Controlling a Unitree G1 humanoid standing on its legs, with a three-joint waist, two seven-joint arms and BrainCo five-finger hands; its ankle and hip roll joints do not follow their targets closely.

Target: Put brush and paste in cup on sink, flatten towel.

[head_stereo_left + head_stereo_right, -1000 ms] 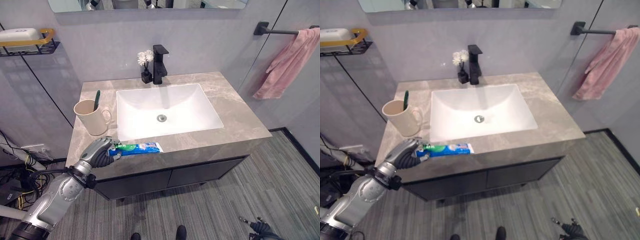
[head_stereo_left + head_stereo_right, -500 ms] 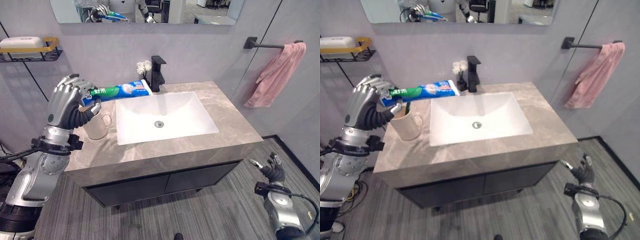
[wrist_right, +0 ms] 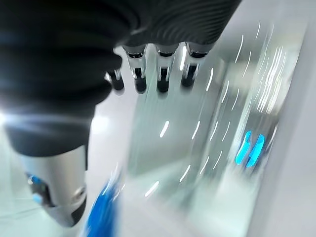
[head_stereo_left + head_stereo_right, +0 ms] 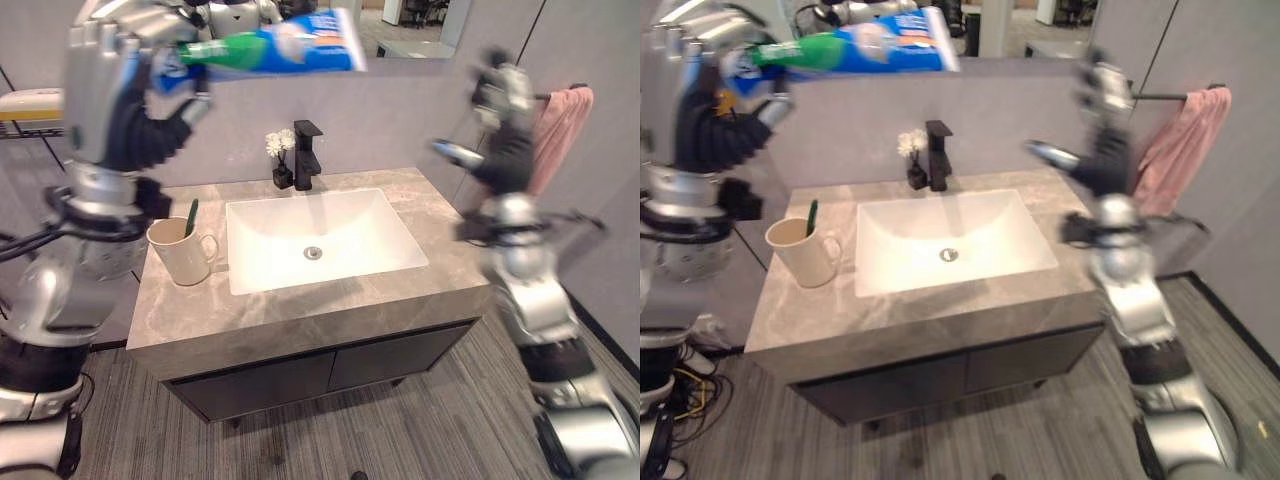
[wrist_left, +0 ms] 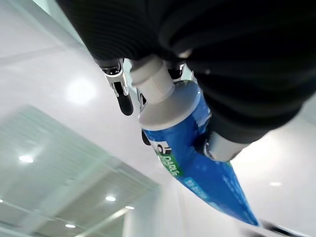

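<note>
Left eye view: left hand [image 4: 120, 95] is gripping paste [image 4: 275, 45] high above cup [image 4: 180, 250].
Right hand [image 4: 500, 125]: raised, fingers relaxed.
Risk: paste is missing cup, falling.

I count one blue and green toothpaste tube [image 4: 270, 48], one cream ceramic cup [image 4: 181, 251], one dark green toothbrush [image 4: 192, 218], one pink towel [image 4: 557, 128], one black faucet [image 4: 306, 155] and one small vase of white flowers [image 4: 279, 156].
</note>
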